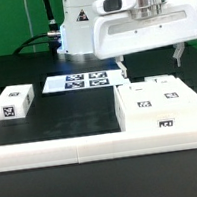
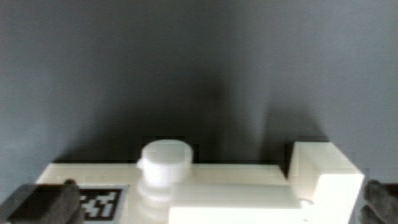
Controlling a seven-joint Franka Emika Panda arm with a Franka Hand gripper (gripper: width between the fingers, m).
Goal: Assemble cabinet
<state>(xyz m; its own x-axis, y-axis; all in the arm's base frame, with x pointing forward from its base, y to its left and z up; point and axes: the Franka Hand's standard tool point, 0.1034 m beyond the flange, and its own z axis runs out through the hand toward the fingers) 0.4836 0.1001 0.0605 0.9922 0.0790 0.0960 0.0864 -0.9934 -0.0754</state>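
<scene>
Block [image 1: 11, 103], small and tagged, sits near the table's [image 1: 59, 117] left edge in the exterior view, its far side hidden. Marker board [image 1: 79, 81] lies mid-table toward the back. Rail [image 1: 82, 145] runs along the front edge, cut off at both ends. Cabinet [image 1: 158, 104] rests toward the right edge, just behind the rail and directly beneath the gripper [image 1: 150, 59], which hangs above it with jaws spread wide, holding nothing. The wrist view shows a blurred stretch of cabinet with a round peg [image 2: 164, 165]; its lower part is cut off.
</scene>
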